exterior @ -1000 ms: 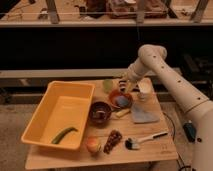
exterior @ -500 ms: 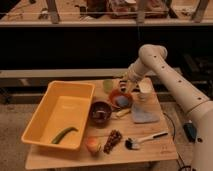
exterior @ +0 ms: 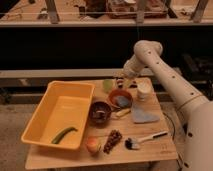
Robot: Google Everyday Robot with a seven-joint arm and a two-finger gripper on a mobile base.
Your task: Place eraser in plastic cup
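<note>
The plastic cup [exterior: 108,85], small and pale yellow-green, stands at the back of the wooden table [exterior: 165,150], left of the orange bowl [exterior: 120,98]. My gripper [exterior: 123,82] reaches in from the right and hangs just right of the cup, above the bowl's far rim. Its fingers are shut on a small dark block with pale stripes, the eraser [exterior: 121,81], which they partly hide.
A white cup [exterior: 144,90] stands right of the gripper. A dark brown bowl [exterior: 100,111], a grey-blue cloth [exterior: 142,115], a brown knobbly cluster [exterior: 113,140], a peach-coloured fruit [exterior: 92,145] and a white-handled brush [exterior: 145,138] lie nearer. A yellow bin [exterior: 45,107] holding a green pepper [exterior: 64,134] fills the left.
</note>
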